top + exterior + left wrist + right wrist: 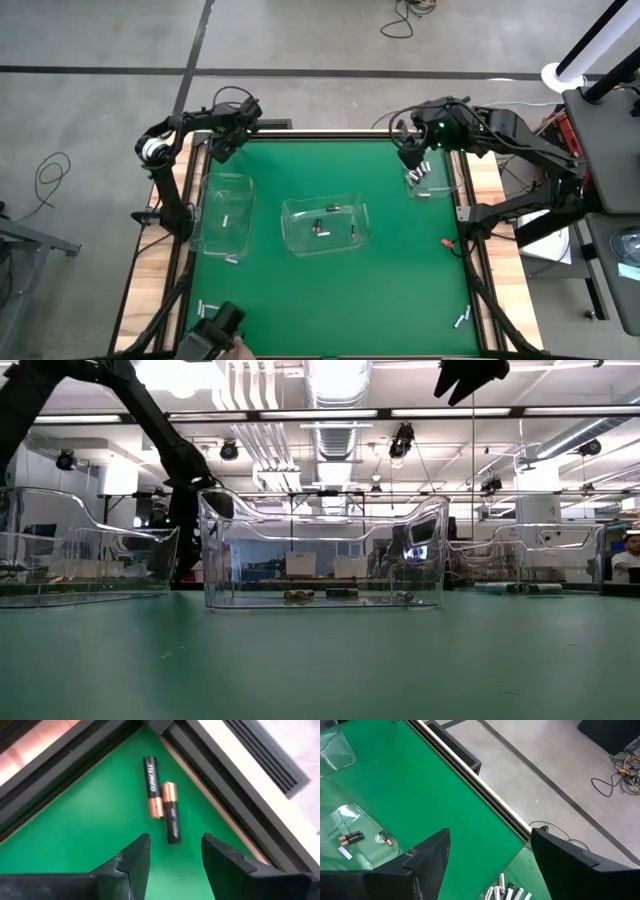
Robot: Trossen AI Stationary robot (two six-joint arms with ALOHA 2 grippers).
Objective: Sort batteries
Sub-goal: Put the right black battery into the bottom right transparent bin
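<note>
In the middle of the high view lies the green bench top (400,290), framed by a dark rim and wooden side rails. Three clear plastic bins stand on it: the left bin (224,213) near the left edge, the centre bin (325,224) about mid-bench, and the right bin (430,178) against the right edge toward the far right corner. Over the far left corner of the bench hangs the left gripper (171,854), its fingers parted with nothing between them; the left wrist view shows two black-and-copper batteries (161,797) lying on the mat in that corner, side by side, partly overlapping in length and apparently touching, just beyond the fingertips. Over the right bin near the far right corner hangs the right gripper (490,860), its fingers likewise spread wide and empty. Beneath it, several pale batteries (506,892) lie inside the right bin. A few dark batteries (322,226) rest on the floor of the centre bin, also visible in the low view. Loose batteries lie on the mat by the left bin's near end (231,260), near the near left corner (206,305), and near the near right corner (462,320). A small red object (449,243) sits at the right edge.
</note>
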